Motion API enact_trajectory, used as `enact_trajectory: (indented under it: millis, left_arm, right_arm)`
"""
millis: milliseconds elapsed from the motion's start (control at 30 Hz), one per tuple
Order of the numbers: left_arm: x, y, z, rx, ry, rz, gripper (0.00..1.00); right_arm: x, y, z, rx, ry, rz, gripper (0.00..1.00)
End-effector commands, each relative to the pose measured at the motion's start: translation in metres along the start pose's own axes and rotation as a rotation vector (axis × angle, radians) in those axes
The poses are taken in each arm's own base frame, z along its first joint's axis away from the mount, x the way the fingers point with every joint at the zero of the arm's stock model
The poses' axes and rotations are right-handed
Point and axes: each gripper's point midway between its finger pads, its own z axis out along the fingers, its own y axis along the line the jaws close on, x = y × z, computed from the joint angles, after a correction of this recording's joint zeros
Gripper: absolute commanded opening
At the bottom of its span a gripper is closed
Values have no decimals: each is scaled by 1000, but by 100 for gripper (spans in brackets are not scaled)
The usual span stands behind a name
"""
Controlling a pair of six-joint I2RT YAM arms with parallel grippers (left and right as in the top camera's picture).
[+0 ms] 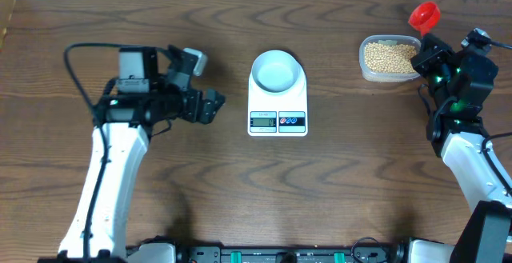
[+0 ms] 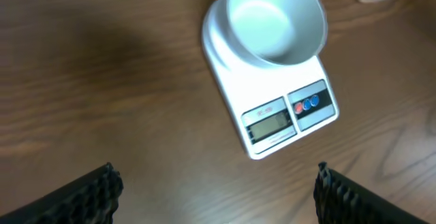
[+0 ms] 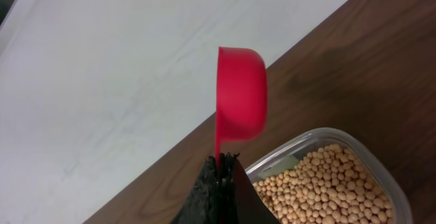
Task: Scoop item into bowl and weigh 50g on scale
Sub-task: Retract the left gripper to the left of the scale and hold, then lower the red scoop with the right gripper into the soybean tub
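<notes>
Right fingers (image 3: 212, 195) pinch scoop (image 3: 240, 101) handle near beans (image 3: 320, 183); left fingers (image 2: 92, 197) spread

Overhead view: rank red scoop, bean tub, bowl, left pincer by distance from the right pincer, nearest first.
1. Red scoop: held in the right pincer, far right.
2. Bean tub: just left of it.
3. Bowl: centre, on the scale.
4. Left pincer: left side.

readable words: none
scale (image 2: 228, 81) screen (image 2: 270, 124): middle of the frame, too blurry to read
</notes>
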Motion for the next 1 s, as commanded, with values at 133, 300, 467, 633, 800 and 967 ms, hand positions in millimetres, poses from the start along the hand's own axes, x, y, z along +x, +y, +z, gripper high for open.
enact_trajectory:
  millis: [133,300,467,633,800,967]
  left_arm:
    - [5,-13,-20,14,-9,199,93]
    - [26,-36,-29,126,45,419,93]
    - [33,-41,-41,147,88,452,93]
    - [28,-40,-42,141,74,477,93]
    - [14,-35,-40,109,24,511,93]
    - [7,-33,-40,93,-4,529,93]
  right_arm:
    - [-5,12,0,-23,-15,-41,1]
    - [-2,16,0,-35,-4,-44,1]
    - [3,21,0,-49,11,-69,1]
    - [9,26,1,-65,29,-108,1]
    - [39,44,-5,-205,176,-196,1]
    - [57,50,-16,-303,297,-168,1]
